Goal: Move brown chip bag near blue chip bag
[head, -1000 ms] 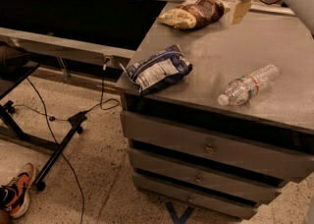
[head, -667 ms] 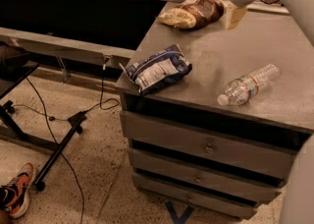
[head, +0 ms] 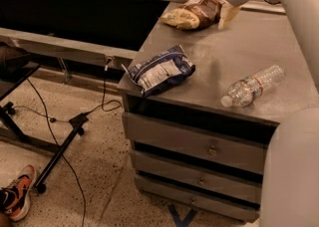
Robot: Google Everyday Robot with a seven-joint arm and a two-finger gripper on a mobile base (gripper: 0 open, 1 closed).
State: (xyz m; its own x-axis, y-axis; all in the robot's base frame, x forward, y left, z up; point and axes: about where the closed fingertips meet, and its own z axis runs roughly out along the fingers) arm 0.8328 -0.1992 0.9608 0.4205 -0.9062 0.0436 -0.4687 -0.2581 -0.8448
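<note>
Up at the surface's (head: 239, 47) far edge, the gripper (head: 225, 13) sits beside the brown chip bag (head: 193, 15), its grip impossible to tell, the blue chip bag (head: 162, 69) lying at the near-left corner.

My pale gripper (head: 225, 16) sits beside the brown chip bag (head: 193, 15), dark brown with tan ends; the blue chip bag (head: 160, 70) is navy with a white printed panel.

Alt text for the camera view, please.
The gripper is beside the brown chip bag at the far edge of a grey cabinet top. The blue chip bag lies apart at the near left corner, a clear water bottle to its right.
</note>
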